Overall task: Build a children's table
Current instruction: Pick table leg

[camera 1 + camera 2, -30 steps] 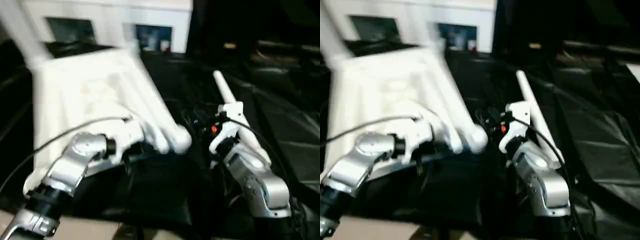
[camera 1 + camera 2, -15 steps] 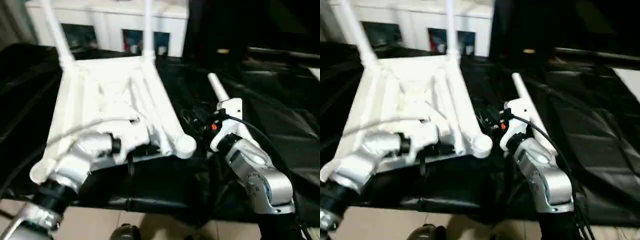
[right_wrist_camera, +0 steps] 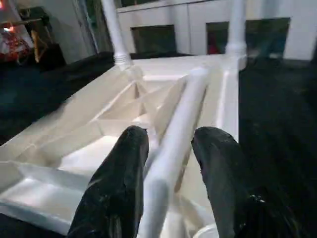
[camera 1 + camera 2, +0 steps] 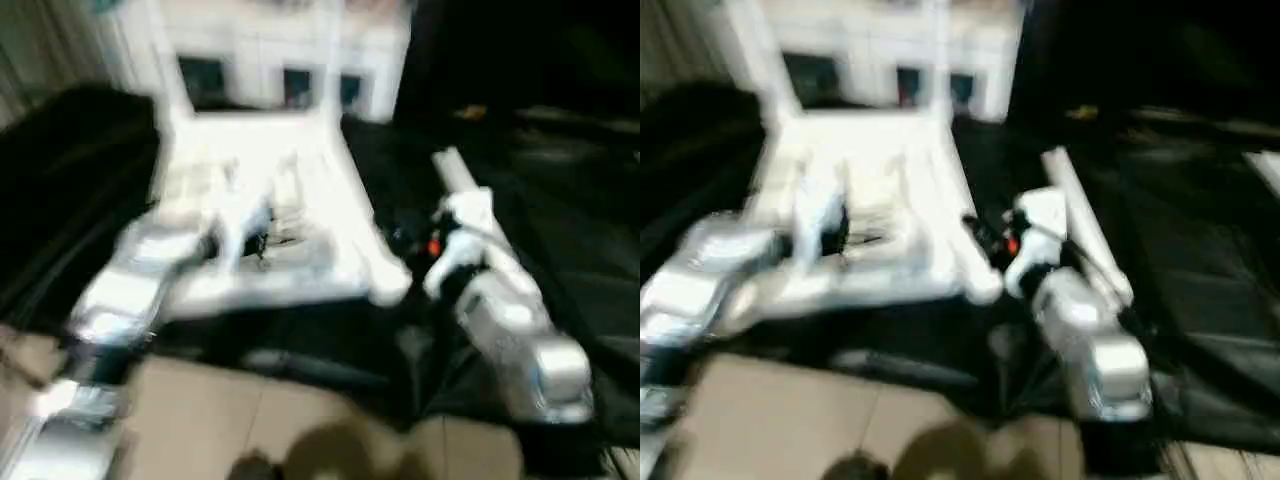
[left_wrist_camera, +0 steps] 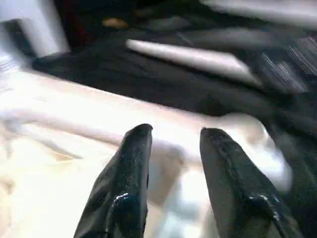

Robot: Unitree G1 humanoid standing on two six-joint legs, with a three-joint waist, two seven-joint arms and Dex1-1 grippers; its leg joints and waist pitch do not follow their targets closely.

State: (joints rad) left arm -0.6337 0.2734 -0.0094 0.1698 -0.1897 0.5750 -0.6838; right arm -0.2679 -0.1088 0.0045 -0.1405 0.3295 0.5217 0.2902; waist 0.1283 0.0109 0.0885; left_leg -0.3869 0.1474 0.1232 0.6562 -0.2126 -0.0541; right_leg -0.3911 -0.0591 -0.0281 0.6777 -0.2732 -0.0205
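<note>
On the black cover: the tabletop (image 3: 89, 144) lies with its ribbed underside up, reaching away from both pairs of jaws toward the white cabinet (image 3: 198, 29).
Tabletop and left gripper (image 5: 171, 148): the two black fingers (image 5: 124, 183) stand a moderate way apart with nothing between them; the tabletop's white rim and rounded near corner socket (image 5: 252, 134) lie just beyond the tips, apart from them.
Tabletop and right gripper (image 3: 168, 144): the jaws stand a little apart with nothing between them; a loose leg lies beyond the tips, apart from them.
Standing legs (image 3: 113, 34): two rise upright from the far corner sockets, well beyond the right jaws; the second (image 3: 237, 27) stands at the other far corner.
Loose leg (image 3: 173, 144): it runs over the ribbed underside, toward the far edge.
Fourth leg (image 5: 193, 57): in the left wrist view it lies on the black cover (image 5: 148, 84) beyond the tabletop's rim, well apart from the left jaws.
Ribbed pockets (image 3: 124, 114): the hollows of the underside beside the right jaws hold nothing.
</note>
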